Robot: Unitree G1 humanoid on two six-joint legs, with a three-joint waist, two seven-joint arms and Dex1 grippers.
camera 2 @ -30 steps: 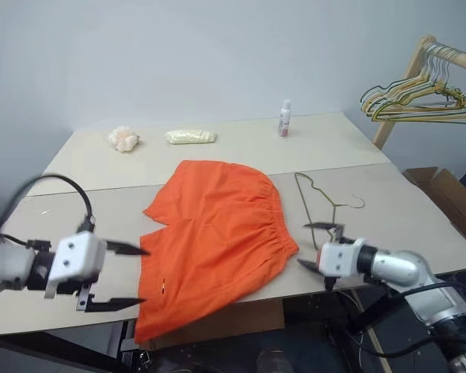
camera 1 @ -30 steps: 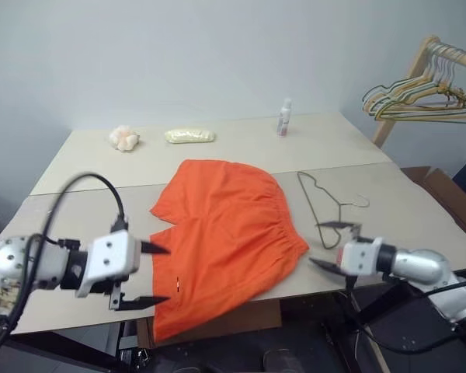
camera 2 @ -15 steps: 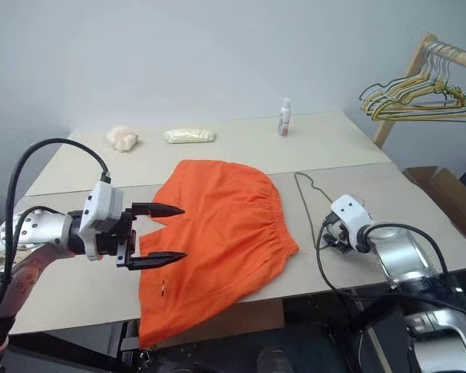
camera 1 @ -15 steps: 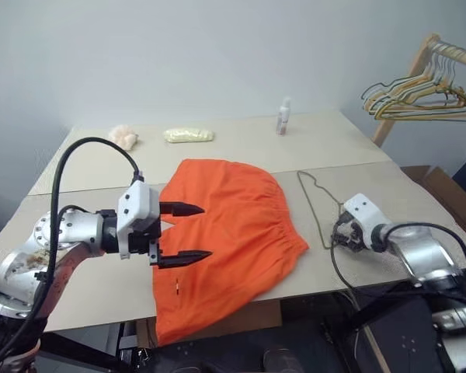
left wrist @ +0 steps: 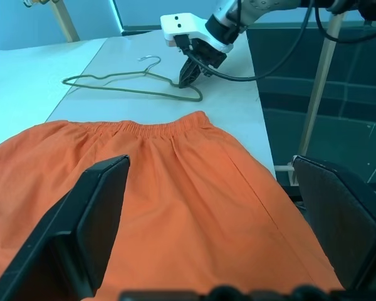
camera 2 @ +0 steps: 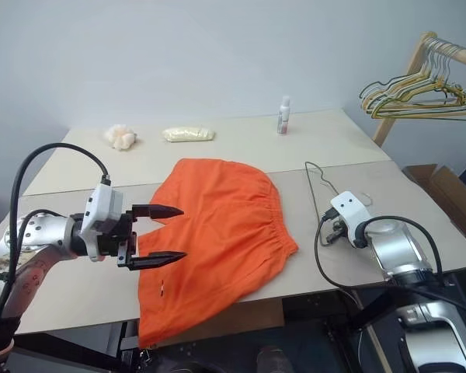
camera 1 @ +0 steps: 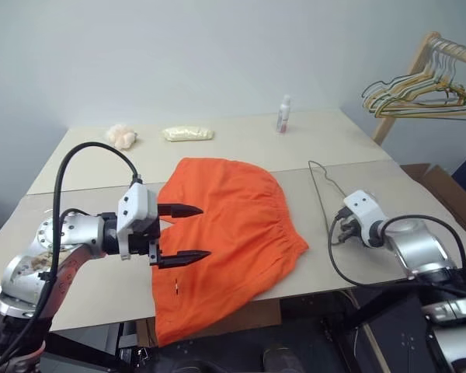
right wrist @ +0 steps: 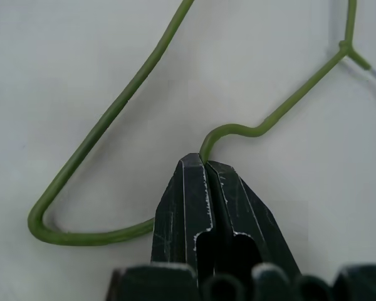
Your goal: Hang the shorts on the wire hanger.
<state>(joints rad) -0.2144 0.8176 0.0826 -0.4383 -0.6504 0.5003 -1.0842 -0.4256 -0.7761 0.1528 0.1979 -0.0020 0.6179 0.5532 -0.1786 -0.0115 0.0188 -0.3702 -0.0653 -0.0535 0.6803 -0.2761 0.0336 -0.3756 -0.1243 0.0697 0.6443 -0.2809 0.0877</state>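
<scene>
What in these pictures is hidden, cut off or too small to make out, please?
- Wire hanger: in the right wrist view the right gripper covers the pinched wire, and the hook runs off the edge.
- Shorts: in the head views one leg hangs past the table edge.
- Small bottle: label too small to read.
- Left gripper: open above the shorts.

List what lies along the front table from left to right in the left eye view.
Left end effector, open → shorts → wire hanger → right end effector, shut on the hanger's wire. The left end effector's fingertips reach over the shorts' left edge, so those two overlap slightly.
</scene>
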